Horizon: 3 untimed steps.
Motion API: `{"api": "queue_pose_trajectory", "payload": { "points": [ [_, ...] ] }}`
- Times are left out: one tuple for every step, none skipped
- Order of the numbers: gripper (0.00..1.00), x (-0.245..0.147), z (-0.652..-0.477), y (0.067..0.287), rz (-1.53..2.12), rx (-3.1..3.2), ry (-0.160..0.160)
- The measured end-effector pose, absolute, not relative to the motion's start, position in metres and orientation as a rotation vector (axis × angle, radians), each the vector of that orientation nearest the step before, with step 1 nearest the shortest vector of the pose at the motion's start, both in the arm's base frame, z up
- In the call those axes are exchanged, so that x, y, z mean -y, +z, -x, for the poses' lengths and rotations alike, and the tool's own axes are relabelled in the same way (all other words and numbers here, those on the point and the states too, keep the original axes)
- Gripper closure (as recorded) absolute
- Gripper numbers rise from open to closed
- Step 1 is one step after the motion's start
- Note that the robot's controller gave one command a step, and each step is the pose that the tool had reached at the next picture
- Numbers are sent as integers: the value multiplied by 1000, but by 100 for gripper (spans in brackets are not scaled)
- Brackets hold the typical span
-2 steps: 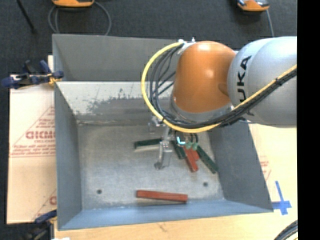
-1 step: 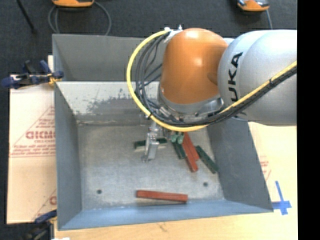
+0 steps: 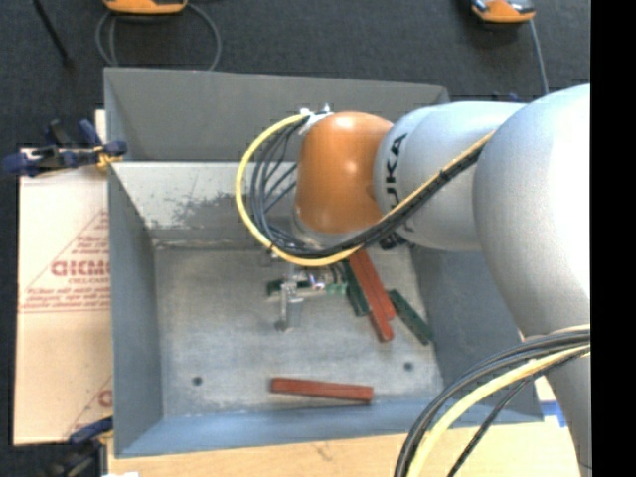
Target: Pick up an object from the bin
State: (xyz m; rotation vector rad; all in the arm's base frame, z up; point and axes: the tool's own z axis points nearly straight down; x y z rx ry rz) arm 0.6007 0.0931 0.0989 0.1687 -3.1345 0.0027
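Note:
My gripper [image 3: 290, 312] hangs low over the bin floor near its middle, under the arm's orange cover. Just to its right a red-brown flat stick [image 3: 372, 297] lies slanted, its upper end hidden under the arm. A dark green stick [image 3: 411, 318] lies beside that one, further right, and a short green piece [image 3: 352, 297] shows at the red stick's left. A second red-brown stick [image 3: 321, 391] lies flat near the front wall, below the gripper and apart from it. I see nothing held.
The arm and its cables cover the bin's back right part. Bare grey floor lies to the left of the gripper and between it and the front stick. The bin walls slope up on all sides.

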Motion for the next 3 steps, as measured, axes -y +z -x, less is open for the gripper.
{"api": "queue_pose_trajectory", "payload": {
  "points": [
    [0,-42,-646,70,-400,3121,4],
    [100,-45,-647,72,-398,3123,-2],
    [100,-54,-640,218,-434,3125,3]
  ]
}}
